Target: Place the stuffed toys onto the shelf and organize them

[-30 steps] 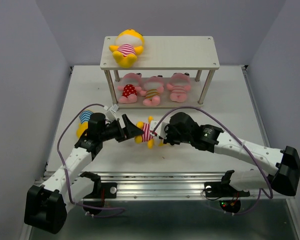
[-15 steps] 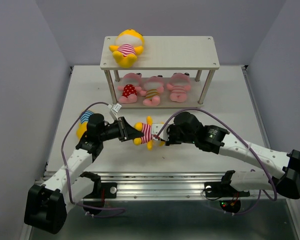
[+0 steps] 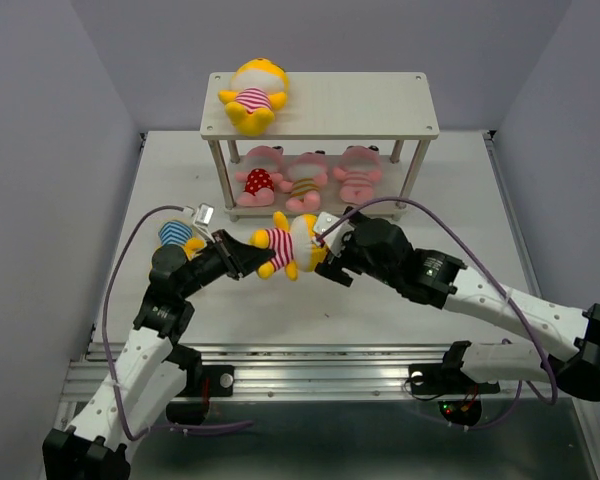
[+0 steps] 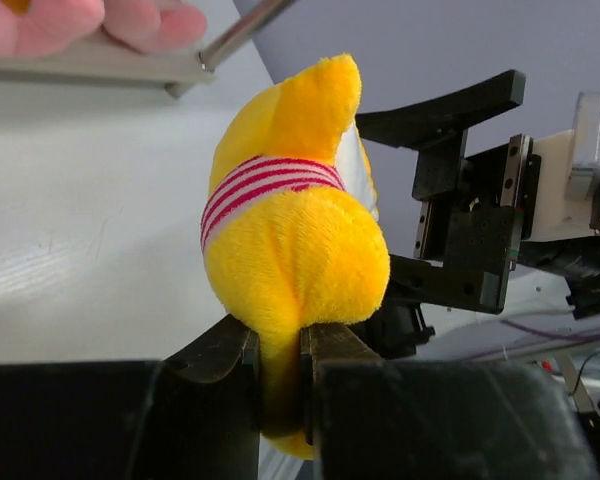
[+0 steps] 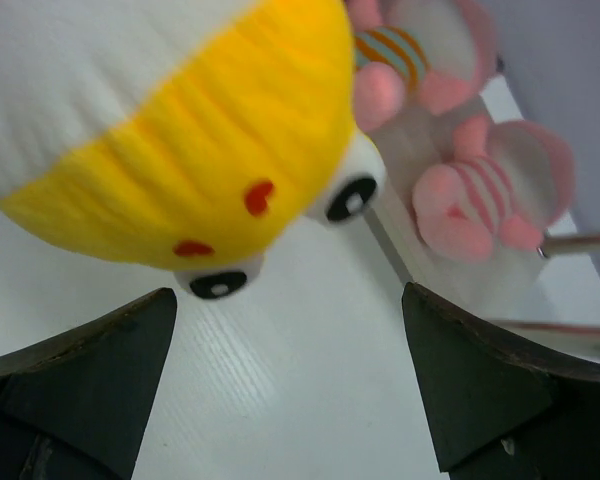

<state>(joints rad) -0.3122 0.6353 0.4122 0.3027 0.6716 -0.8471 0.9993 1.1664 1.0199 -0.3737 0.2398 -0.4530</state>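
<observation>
My left gripper (image 3: 255, 258) is shut on the bottom of a yellow stuffed toy (image 3: 283, 241) in a red striped shirt and holds it above the table, in front of the shelf (image 3: 360, 105). The left wrist view shows a fold of that toy (image 4: 290, 260) pinched between my left gripper's (image 4: 280, 370) jaws. Just right of the toy's head, my right gripper (image 3: 323, 252) stands open. In the right wrist view the head (image 5: 180, 130) hangs above that gripper (image 5: 290, 370), apart from both fingers. Another yellow toy (image 3: 255, 95) lies on the top board. Three pink toys (image 3: 305, 180) lie on the lower board.
A yellow toy in a blue striped shirt (image 3: 173, 236) lies on the table behind my left arm. Purple cables loop over both arms. The shelf's thin metal legs (image 3: 410, 175) stand just beyond the grippers. Grey walls close in the table on both sides.
My left gripper has shut on the striped yellow toy and my right gripper has opened and let it go. The toy has risen and moved toward the shelf.
</observation>
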